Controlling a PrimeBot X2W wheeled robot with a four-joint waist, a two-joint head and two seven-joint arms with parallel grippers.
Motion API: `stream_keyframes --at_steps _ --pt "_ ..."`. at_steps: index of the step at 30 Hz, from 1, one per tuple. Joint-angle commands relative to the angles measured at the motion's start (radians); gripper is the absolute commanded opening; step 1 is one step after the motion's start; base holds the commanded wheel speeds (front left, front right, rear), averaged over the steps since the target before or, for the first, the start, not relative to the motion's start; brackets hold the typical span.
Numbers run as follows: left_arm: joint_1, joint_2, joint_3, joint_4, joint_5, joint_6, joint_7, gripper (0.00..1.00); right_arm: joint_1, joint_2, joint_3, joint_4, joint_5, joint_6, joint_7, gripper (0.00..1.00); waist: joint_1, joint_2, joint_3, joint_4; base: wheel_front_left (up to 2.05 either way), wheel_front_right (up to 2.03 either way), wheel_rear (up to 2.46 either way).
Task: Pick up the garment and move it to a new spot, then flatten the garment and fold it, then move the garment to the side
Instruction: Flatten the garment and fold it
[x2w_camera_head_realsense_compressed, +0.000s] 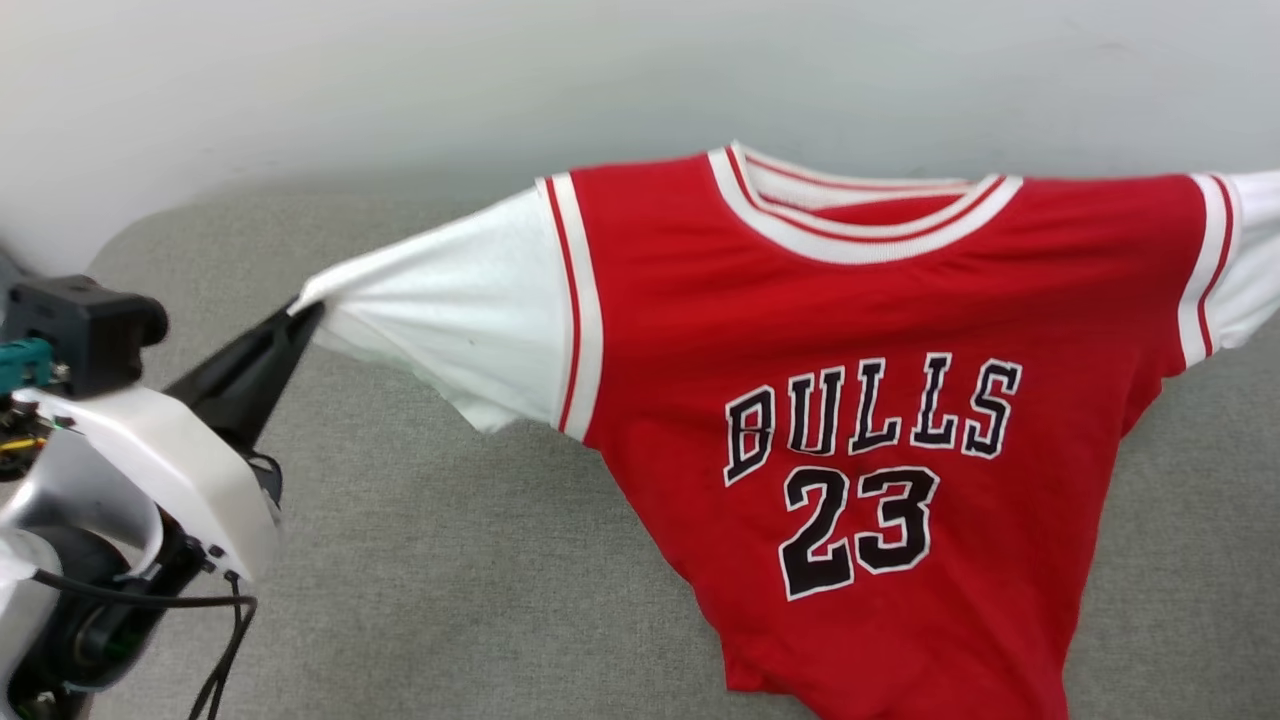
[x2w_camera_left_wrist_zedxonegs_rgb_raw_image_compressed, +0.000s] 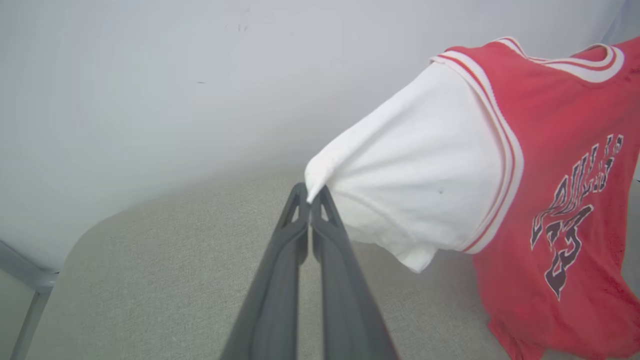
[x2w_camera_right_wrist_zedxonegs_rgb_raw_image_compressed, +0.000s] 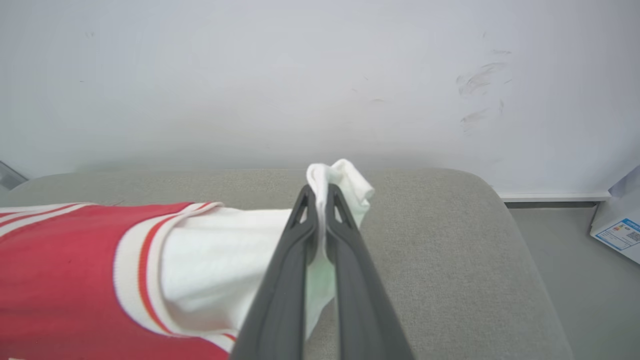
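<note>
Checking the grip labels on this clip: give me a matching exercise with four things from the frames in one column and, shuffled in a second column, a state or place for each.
Things
1. left gripper
2. right gripper
3. BULLS 23 lettering
4. box with a blue label

States or places
A. black, outlined in white, on the garment, across its red chest
B. beyond the end of the grey cushion, by the wall
C. shut on the very tip of a white sleeve
D. shut on the other white sleeve, with a wad of cloth poking past its tips

Pairs: 1-C, 2-D, 3-A, 4-B
</note>
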Motion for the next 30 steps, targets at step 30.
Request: stream_keyframes --at_steps 30 --pt "-0.146 0.077 0.238 0.034 0.021 -0.02 -0.217 0.0 -0.181 0.065 -0.033 -0.148 0.106 -0.002 -0.133 0.0 0.0001 0.0 0.046 -0.047 0.0 0.0 0.0"
